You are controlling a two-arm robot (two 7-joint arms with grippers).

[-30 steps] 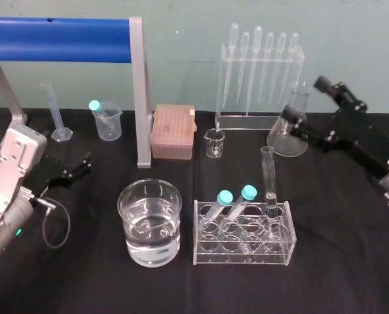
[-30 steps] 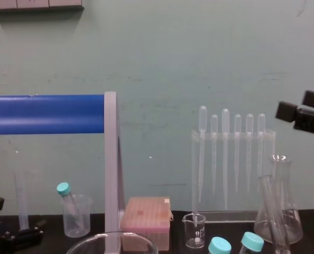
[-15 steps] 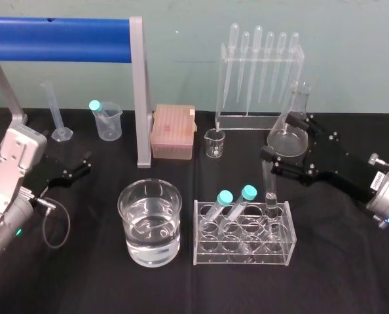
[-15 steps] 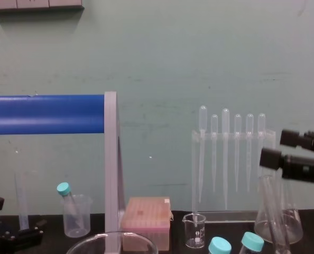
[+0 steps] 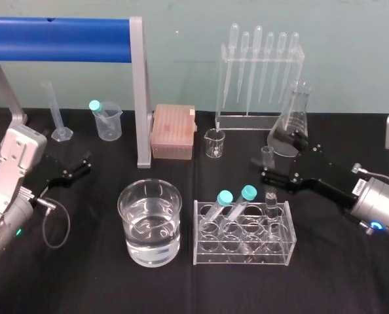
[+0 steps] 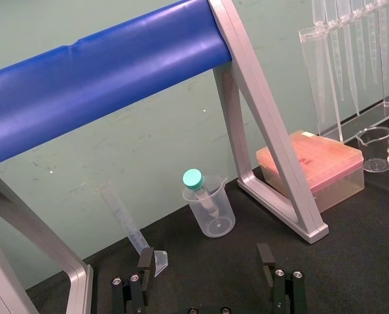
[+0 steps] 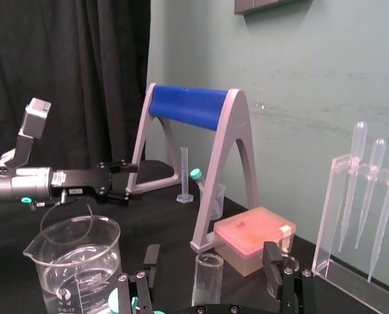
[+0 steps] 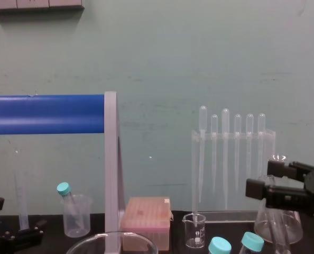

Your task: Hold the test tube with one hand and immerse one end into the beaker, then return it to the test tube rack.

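**Test tube in the rack, right gripper open around it**

The test tube [image 5: 267, 156] stands in the right-end slot of the clear test tube rack [image 5: 243, 254], with its open rim well above the rack's top. The right gripper [image 5: 274, 165] reaches in from the right at the height of the tube's upper part. In the right wrist view the tube [image 7: 207, 281] rises between the two fingers [image 7: 272, 258], which are spread wide, with a gap on either side and neither touching the glass.

Two teal-capped tubes [image 5: 224, 197] lean in the rack's left slots. Just left of the rack stands the beaker [image 5: 126, 226], about half full of clear liquid and apart from the tube.

Farther back on the black table are a small beaker [image 5: 215, 143], a conical flask [image 5: 290, 131], a pipette stand [image 5: 260, 72] and a pink tip box [image 5: 173, 132].

At the far left, below the blue bar [image 5: 57, 31], the left gripper [image 5: 85, 163] rests low by the table. Its fingers [image 6: 265, 256] are spread and hold nothing.
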